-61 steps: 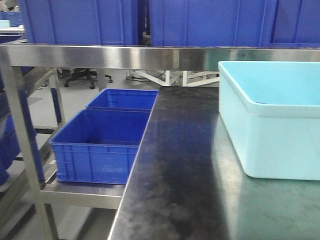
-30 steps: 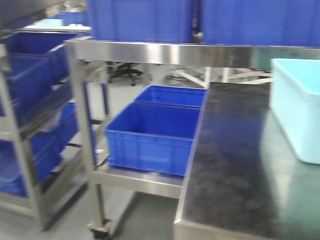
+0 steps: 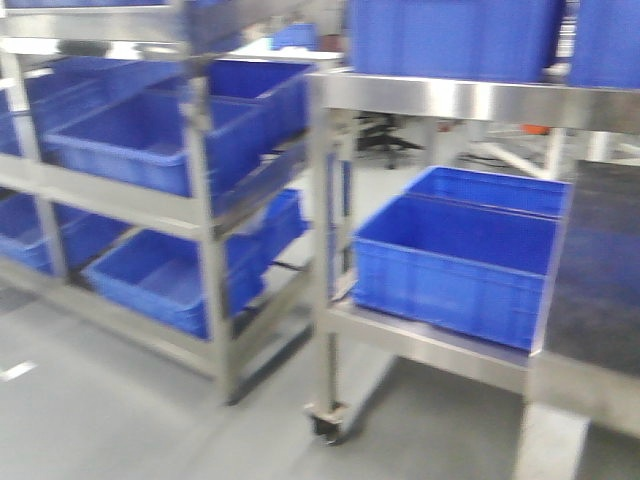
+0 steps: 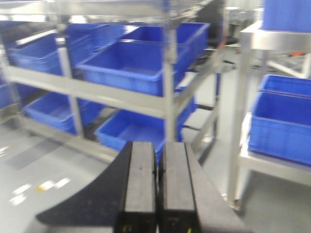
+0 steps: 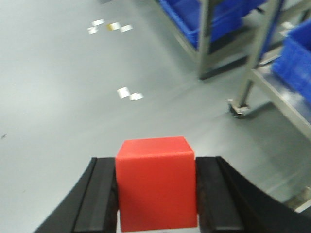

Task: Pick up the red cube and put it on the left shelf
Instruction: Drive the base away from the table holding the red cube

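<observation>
My right gripper (image 5: 156,167) is shut on the red cube (image 5: 156,187) and holds it in the air above the grey floor. My left gripper (image 4: 159,150) is shut and empty, its two black fingers pressed together. It faces the left shelf (image 4: 167,73), a steel rack with several blue bins on two levels. That shelf also shows in the front view (image 3: 205,205) at the left. Neither gripper shows in the front view.
A steel trolley on castors (image 3: 330,330) stands to the right of the shelf and holds blue bins (image 3: 455,265) on its lower level and more on top. A dark tabletop edge (image 3: 600,270) is at the far right. Grey floor (image 5: 73,97) with white tape marks lies below.
The front view has swung left: the light blue tub and the dark tabletop have slid out to the right, and the left shelf with its blue bins has come into view.
</observation>
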Available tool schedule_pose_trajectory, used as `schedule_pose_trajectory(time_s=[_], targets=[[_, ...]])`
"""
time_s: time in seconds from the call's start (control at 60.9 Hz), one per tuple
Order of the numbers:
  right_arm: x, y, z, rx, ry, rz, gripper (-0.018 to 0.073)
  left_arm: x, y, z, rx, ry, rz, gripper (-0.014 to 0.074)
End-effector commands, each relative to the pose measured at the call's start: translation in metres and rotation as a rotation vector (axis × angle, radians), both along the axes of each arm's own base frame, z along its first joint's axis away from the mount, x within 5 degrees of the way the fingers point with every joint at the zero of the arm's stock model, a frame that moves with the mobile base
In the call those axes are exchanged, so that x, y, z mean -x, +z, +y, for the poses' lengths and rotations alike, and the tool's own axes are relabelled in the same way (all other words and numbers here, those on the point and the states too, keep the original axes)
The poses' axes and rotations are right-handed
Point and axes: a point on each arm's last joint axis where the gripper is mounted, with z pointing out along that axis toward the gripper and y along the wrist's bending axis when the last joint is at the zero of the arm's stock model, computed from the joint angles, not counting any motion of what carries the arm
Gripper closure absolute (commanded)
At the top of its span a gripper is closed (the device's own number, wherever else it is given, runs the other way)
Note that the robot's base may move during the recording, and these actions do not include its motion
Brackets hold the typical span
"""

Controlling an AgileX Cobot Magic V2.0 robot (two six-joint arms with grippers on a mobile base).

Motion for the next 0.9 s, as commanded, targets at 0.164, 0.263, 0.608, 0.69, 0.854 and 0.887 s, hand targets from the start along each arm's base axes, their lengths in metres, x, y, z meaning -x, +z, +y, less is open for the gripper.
schedule_pose_trajectory(time_s=[0.164,0.263,0.608,0.69,0.854,0.887], targets=[[0.0036,0.0245,-0.0028,-0.068,0.0,-0.116,0.0504,0.0001,0.0004,-0.0001,0.005,-0.001,-0.077,0.0495],[0.0036,0.0245,-0.0028,-0.068,0.0,-0.116,0.0504,0.0001,0.0004,-0.0001,0.005,-0.001,-0.077,0.0495],[0.0036,0.0245,-0.0028,-0.068,0.0,-0.116,0.0504,0.0001,0.0004,-0.0001,0.005,-0.001,-0.077,0.0495],[0.0036,0.0245,-0.0028,-0.068,0.0,-0.116,0.0504,0.0001,0.0004,-0.0001,0.005,-0.001,-0.077,0.0495],[0.0036,0.0245,-0.0028,-0.068,0.0,-0.116,0.0504,0.0001,0.0004,-0.0001,0.005,-0.001,-0.077,0.0495],[0.0036,0.0245,-0.0028,-0.068,0.0,-0.116,0.0504,0.0001,0.0004,-0.0001,0.005,-0.001,-0.077,0.0495]])
